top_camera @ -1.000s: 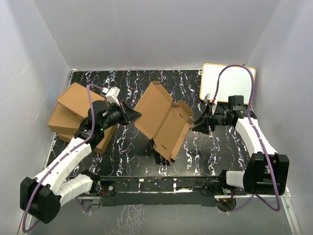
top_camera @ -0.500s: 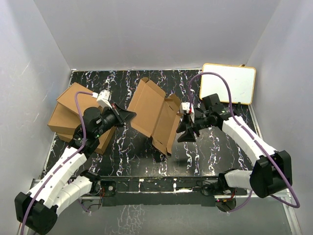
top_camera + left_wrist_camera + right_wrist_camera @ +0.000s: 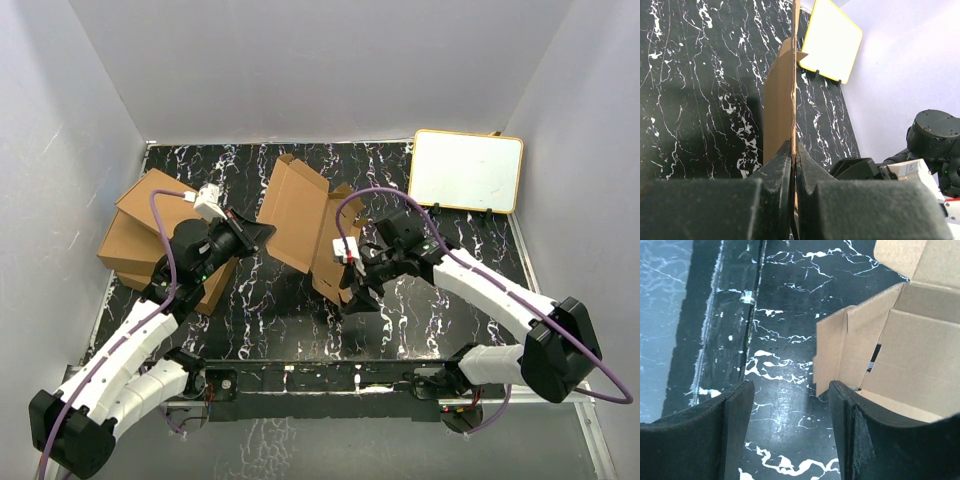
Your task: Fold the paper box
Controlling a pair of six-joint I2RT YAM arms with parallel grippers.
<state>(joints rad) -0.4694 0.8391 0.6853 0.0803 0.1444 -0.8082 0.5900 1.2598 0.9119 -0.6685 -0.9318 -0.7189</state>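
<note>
Brown corrugated paper box [image 3: 300,215], half-formed, propped on edge at the middle of the black table [image 3: 270,312]. Left panel edge pinched tight in the left gripper [image 3: 262,232]; right gripper [image 3: 350,290] spread wide, empty, just beside the near corner flap [image 3: 832,352]. Likely step: raising the side wall. Hold the left pinch firm as an anchor. Slide one right finger behind the flap and push along the crease, not across. Go slowly, or risk tipping the box or buckling the board.

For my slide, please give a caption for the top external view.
Left tool pinches the raised edge of the paper box; the open right tool is at its near side flap.
</note>
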